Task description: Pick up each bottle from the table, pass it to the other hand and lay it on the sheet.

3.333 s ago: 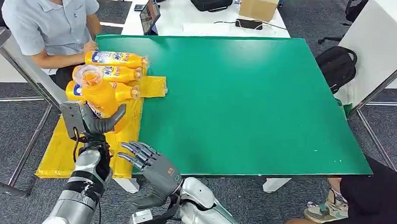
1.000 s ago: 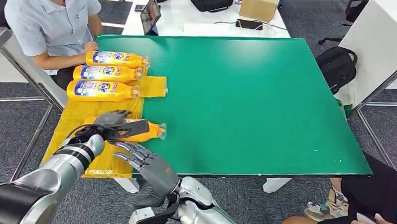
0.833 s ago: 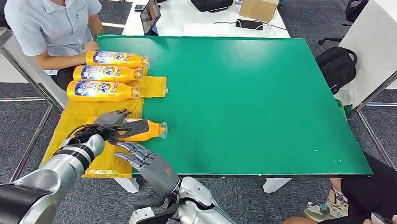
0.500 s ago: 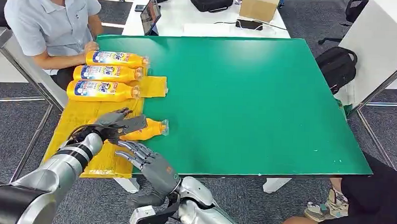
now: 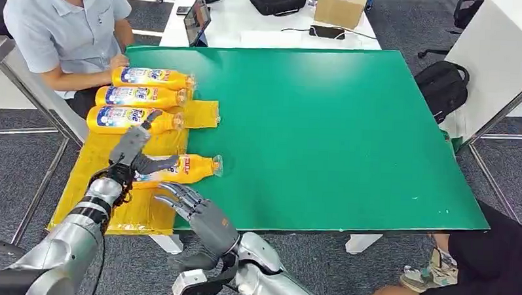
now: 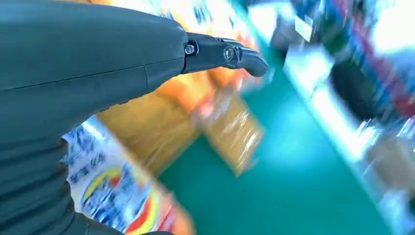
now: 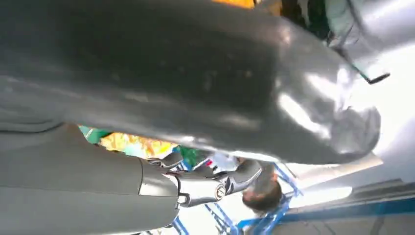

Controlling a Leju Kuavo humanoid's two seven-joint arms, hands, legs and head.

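Four orange bottles lie on the yellow sheet (image 5: pixel 93 200) at the green table's (image 5: pixel 337 137) left edge. Three of them (image 5: pixel 152 78) (image 5: pixel 142 96) (image 5: pixel 130 117) lie side by side at the far end. The fourth bottle (image 5: pixel 182 167) lies nearer, its cap pointing right onto the green. My left hand (image 5: pixel 132 153) hovers over that bottle's base, fingers lifted and apart, thumb close beside it. In the blurred left wrist view a bottle label (image 6: pixel 110 196) shows under the thumb (image 6: pixel 225 54). My right hand (image 5: pixel 200 214) hangs empty at the table's front edge with its fingers spread.
A person (image 5: pixel 66 29) sits at the table's far left corner, one hand by the farthest bottle. Another person's leg (image 5: pixel 437 285) shows at the bottom right. A black backpack (image 5: pixel 444 85) lies on the floor to the right. A white table (image 5: pixel 276 27) with a box stands behind.
The left hand laid the bottle it held upright down on the sheet, then let go and lifted its fingers off it. The right hand has barely moved.
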